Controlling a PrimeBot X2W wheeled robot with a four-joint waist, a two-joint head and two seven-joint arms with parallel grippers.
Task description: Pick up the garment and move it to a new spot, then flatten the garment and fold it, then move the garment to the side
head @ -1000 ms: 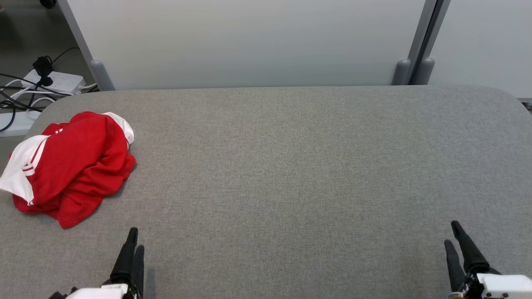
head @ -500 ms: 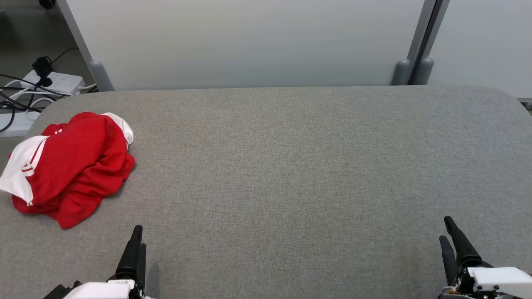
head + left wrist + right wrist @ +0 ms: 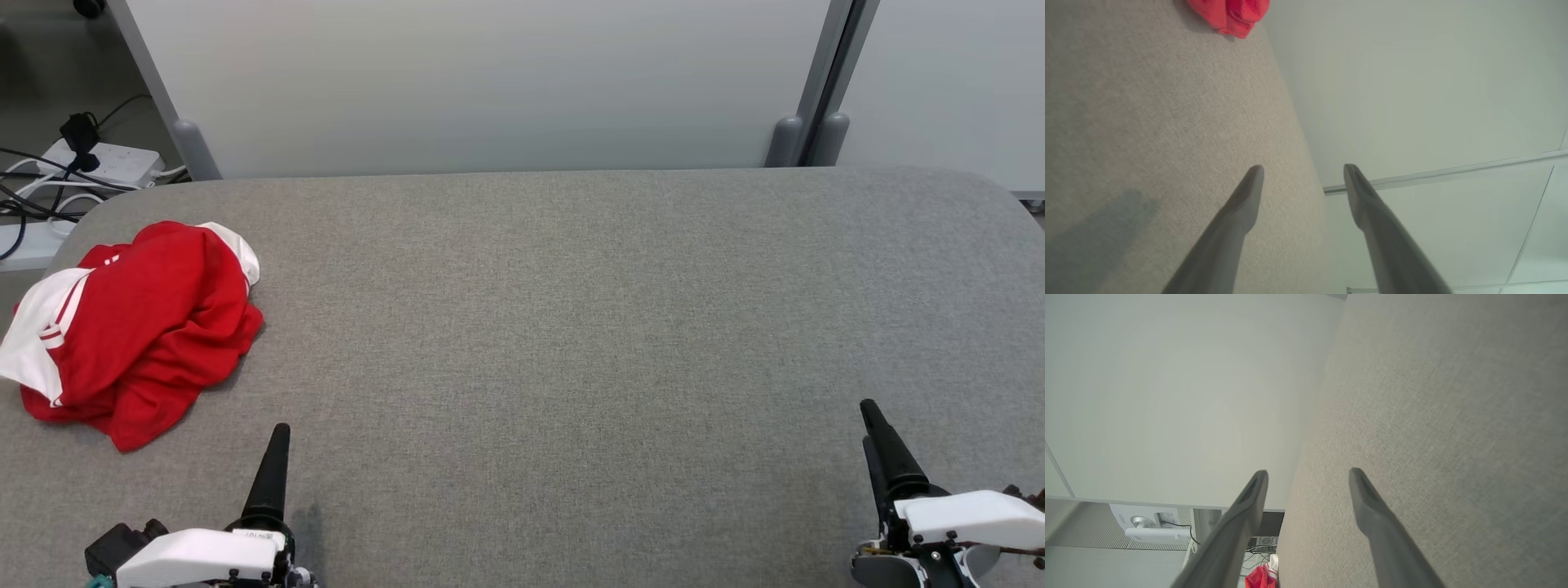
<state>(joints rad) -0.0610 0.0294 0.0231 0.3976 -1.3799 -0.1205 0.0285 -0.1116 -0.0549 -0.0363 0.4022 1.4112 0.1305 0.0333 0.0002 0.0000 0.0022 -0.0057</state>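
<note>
**Head view:** wide grey fabric-covered table (image 3: 571, 327) w/ rounded far corners, pale grey wall panel (image 3: 490, 82) behind it. The left gripper (image 3: 278, 430), two long dark fingers on a white body, sits at the near edge, lower left. Its fingers line up edge-on here, so the gap can't be read from this angle. The right gripper (image 3: 869, 418), same build, is at lower right, fingers pointing away over the table. A crumpled red garment with white trim and stripes (image 3: 139, 327) lies in a heap on the table's left end. It is ahead of the left gripper's tips and off to their left, well apart from them, and far across the table from the right gripper. Beyond the heap, off the table, is a white power strip (image 3: 106, 159) w/ a black plug (image 3: 79, 131) in it.

**Left wrist view:** both fingers rise from the bottom edge, spread wide, nothing btwn them. Jaws are fully apart, holding nothing. Table cloth lies under the left-hand finger, wall panel past the other. A bit of the red garment shows at the top, well ahead of the tips, not touching.

**Right wrist view:** fingers likewise spread wide, gap empty, no grip on anything. Table cloth lies under the right-hand finger, wall panel past the other. A small patch of the red-and-white garment shows at the bottom edge, beside the base of the left-hand finger, far off in the bg. Dark cables (image 3: 1255, 549) sit next to it.
</note>
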